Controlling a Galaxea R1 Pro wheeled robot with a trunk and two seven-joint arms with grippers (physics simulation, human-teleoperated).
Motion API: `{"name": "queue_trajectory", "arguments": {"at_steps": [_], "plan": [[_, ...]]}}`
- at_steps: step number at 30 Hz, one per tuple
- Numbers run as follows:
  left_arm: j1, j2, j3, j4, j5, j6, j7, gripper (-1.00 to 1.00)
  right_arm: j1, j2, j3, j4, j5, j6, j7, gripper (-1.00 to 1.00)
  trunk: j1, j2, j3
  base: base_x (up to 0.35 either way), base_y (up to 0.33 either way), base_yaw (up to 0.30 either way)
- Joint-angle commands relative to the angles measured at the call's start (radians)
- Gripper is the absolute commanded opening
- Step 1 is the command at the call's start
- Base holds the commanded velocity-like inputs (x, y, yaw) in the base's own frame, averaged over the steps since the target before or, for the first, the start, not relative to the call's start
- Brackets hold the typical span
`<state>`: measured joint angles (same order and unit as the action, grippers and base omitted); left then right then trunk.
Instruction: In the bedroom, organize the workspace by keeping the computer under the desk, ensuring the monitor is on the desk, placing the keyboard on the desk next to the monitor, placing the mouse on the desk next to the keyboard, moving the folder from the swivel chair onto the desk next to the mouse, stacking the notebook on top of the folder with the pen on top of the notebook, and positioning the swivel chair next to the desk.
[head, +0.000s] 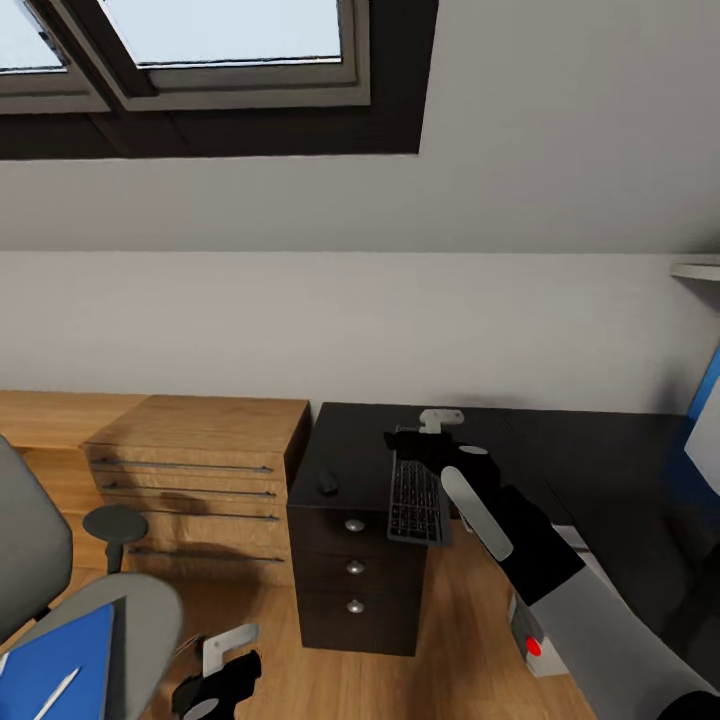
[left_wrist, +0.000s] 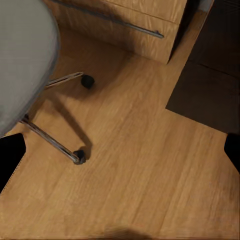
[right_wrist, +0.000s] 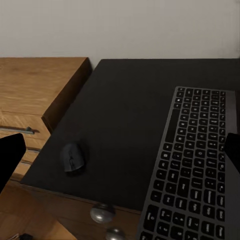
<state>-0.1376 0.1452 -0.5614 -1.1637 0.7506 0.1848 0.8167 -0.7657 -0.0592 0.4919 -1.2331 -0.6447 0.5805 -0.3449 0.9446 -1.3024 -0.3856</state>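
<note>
desk (head: 560, 450) | on it: mouse (head: 327, 484) | chair seat (head: 150, 600): folder (head: 55, 665)

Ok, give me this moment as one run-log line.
right gripper: over desk, keyboard under it, open | mouse: on desk | left gripper: low, open | folder, pen: on swivel chair

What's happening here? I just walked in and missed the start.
The right gripper is open and empty over the keyboard and the black desk, near the mouse lying on the desktop. The left gripper hangs low and empty above the wood floor by the swivel chair, whose seat carries the blue folder and the pen.
</note>
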Motion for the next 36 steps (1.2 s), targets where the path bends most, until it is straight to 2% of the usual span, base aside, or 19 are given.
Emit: {"name": "queue_trajectory", "arguments": {"at_steps": [1,2,3,7,8,15,26,36], "plan": [[-0.001,0.001,-0.005,0.015,0.002,-0.004,0.007,1.00,-0.001,-0.001,0.003,-0.001,-0.010,0.001,-0.010,1.00,-0.004,0.006,0.002,0.000,0.000,-0.002],[0.000,0.000,-0.007,0.045,0.002,-0.015,0.005,1.00,-0.001,-0.002,0.003,-0.001,-0.010,0.001,-0.010,1.00,-0.008,0.013,0.005,0.000,0.000,-0.001],[0.001,-0.002,-0.011,0.180,-0.004,-0.036,-0.085,1.00,-0.001,-0.002,0.003,0.003,-0.010,0.001,-0.010,1.00,-0.008,0.013,0.005,0.000,0.000,-0.102],[0.001,-0.002,-0.011,0.222,-0.003,-0.058,-0.158,1.00,-0.001,-0.001,0.002,0.005,-0.010,0.000,-0.009,1.00,-0.008,0.013,0.006,0.000,0.000,-0.176],[0.001,-0.003,-0.014,0.254,-0.005,-0.101,-0.190,1.00,-0.001,-0.001,0.003,0.016,-0.010,-0.006,-0.008,1.00,-0.008,0.013,0.006,0.000,0.000,-0.213],[0.001,-0.003,-0.015,0.270,-0.004,-0.140,-0.204,1.00,-0.001,0.004,0.005,0.029,-0.010,-0.012,-0.008,1.00,-0.008,0.013,0.006,0.000,0.000,-0.080],[0.001,-0.003,-0.014,0.291,0.000,-0.145,-0.206,1.00,-0.001,0.005,0.004,0.032,-0.011,-0.013,-0.007,1.00,-0.008,0.013,0.006,0.000,-0.008,-0.007],[0.001,-0.007,-0.012,0.316,0.001,-0.145,-0.206,1.00,-0.001,0.004,0.002,0.059,-0.009,-0.049,-0.007,1.00,-0.008,0.013,0.009,0.000,-0.227,-0.075]]}}
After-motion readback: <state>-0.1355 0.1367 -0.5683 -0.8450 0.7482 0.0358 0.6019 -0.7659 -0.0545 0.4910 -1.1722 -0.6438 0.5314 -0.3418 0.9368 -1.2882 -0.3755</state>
